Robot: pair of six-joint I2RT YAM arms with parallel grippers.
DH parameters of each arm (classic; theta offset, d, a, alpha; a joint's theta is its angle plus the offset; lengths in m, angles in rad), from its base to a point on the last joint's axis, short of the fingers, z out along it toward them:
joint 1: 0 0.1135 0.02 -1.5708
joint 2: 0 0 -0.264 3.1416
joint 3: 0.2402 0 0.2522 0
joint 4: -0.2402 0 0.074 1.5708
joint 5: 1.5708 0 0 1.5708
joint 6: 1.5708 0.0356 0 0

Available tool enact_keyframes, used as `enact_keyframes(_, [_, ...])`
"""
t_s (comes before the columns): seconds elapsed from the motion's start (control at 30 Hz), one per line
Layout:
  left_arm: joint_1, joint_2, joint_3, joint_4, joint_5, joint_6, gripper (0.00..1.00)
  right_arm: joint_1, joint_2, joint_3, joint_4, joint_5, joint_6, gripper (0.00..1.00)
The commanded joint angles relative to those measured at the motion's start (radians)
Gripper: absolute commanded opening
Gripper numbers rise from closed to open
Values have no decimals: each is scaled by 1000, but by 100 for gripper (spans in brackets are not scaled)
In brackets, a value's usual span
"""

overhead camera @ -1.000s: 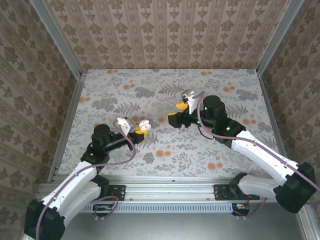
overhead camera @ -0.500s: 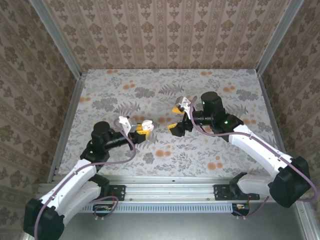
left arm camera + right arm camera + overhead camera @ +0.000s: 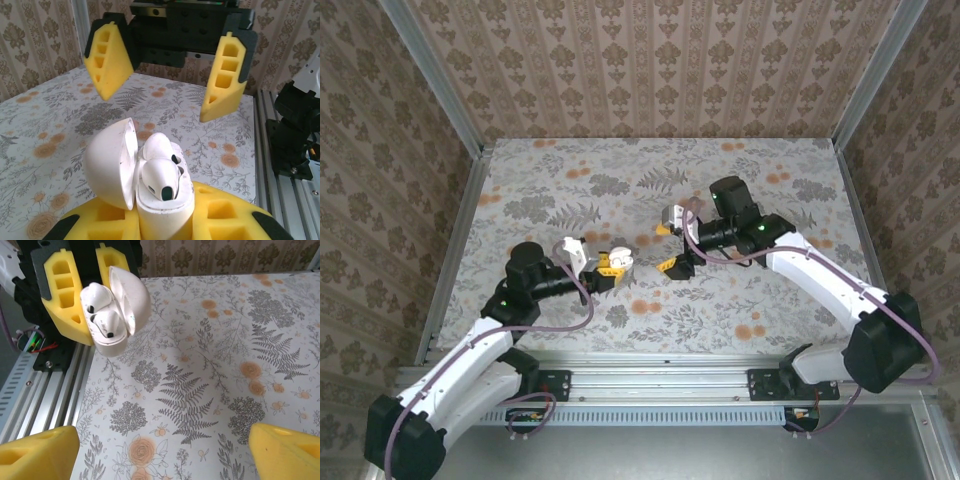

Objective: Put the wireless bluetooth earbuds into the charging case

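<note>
Yellow foam pads on the left pincer [image 3: 603, 266] are clamped onto the lower body of the white charging case [image 3: 162, 212]. The case stands upright between them, held up over the floral tabletop [image 3: 570, 170]. Its lid [image 3: 111, 167] is flipped open, on the left in the left wrist view. Both earbuds [image 3: 160, 181] sit in the case, one behind the other, tops poking up out of their wells. Straight ahead of that pincer, close but not touching, the right pincer [image 3: 670, 247] faces the case. Its jaws are spread wide apart, with tabletop showing between them. In the right wrist view the case sticks out past the left pincer's fingers [image 3: 62, 295], open side toward the right pincer, just a clear gap between the two.
</note>
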Motion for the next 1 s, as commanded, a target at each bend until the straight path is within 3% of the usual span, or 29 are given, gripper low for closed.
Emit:
enact_keyframes(0.0, [-13,-3,50,-5,42,49,14,7,22,48,-83,-56,-94,88])
enact_keyframes(0.43, [-33,7,64,-18,45,71,14,88,164,177,-202,-182,-191,74])
enact_keyframes(0.97, [-36,13,70,-30,20,84,14,124,162,223,-227,-243,-233,66])
